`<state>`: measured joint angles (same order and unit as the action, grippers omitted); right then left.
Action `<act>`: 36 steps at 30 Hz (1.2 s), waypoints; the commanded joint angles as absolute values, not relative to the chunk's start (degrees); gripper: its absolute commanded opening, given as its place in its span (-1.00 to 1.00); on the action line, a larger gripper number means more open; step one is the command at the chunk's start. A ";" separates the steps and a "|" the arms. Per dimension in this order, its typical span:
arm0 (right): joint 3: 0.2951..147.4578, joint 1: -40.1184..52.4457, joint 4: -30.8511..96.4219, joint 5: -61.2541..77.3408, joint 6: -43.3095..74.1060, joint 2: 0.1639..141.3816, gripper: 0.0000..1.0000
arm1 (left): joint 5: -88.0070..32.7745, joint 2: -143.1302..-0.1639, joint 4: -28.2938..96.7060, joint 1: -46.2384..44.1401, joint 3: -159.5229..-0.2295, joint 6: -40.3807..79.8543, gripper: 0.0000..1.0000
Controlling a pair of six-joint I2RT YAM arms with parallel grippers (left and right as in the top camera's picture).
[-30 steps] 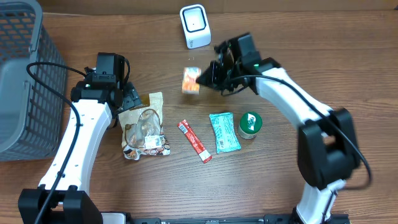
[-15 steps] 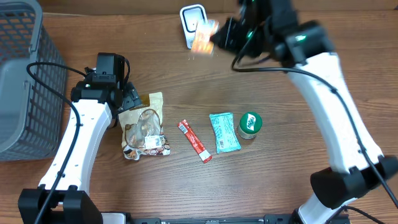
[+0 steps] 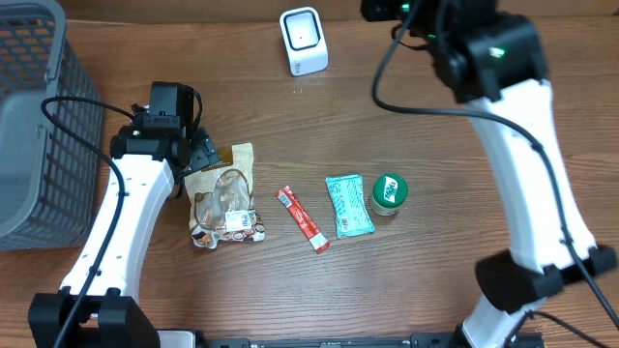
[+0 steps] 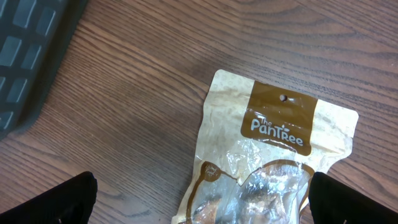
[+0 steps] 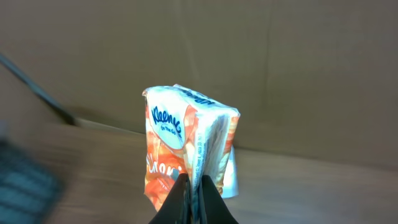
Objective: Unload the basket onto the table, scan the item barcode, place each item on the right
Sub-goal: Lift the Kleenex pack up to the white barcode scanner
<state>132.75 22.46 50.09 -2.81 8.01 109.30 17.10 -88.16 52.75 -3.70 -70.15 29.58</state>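
An orange and white Kleenex tissue pack (image 5: 180,140) hangs upright in the right wrist view, and my right gripper (image 5: 194,190) is shut on its lower edge. From overhead the pack is hidden: the right arm (image 3: 493,58) reaches to the top edge, where its fingers are cut off. The white barcode scanner (image 3: 303,41) stands on the table at the back, left of that arm. My left gripper (image 4: 202,202) is open low over a tan PanTree snack bag (image 4: 273,155), its fingers (image 4: 65,199) spread to either side of the bag (image 3: 224,198).
A grey plastic basket (image 3: 29,116) fills the left edge. A red stick packet (image 3: 304,219), a teal packet (image 3: 348,204) and a green-lidded cup (image 3: 389,191) lie in the middle. A brown wall backs the table.
My right arm has lifted the tissue pack off the table, carried it past the scanner and up beyond the overhead frame's top edge. The left arm has not moved.
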 commanded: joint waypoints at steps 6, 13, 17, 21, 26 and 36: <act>133.10 26.92 40.91 -16.75 -10.94 123.04 -0.93 | 16.88 -86.98 52.88 -3.77 -71.13 29.15 0.99; 133.10 28.01 35.86 -17.34 -19.00 132.62 -0.93 | 16.88 -86.98 52.88 -3.77 -71.13 29.17 0.99; 133.05 28.01 34.33 -18.87 -20.03 137.32 -0.93 | 16.88 -86.98 52.88 -3.77 -71.13 29.15 0.99; 133.03 28.25 33.36 -19.75 -19.97 140.07 -0.93 | 16.88 -86.98 52.88 -3.77 -71.13 29.15 0.99; 132.73 28.56 30.11 -24.56 -19.99 142.06 -0.93 | 16.88 -86.98 52.88 -3.77 -71.13 29.15 0.99; 132.73 29.02 23.18 -25.89 -29.61 144.40 -0.93 | 16.88 -86.98 52.88 -3.77 -71.13 29.15 0.99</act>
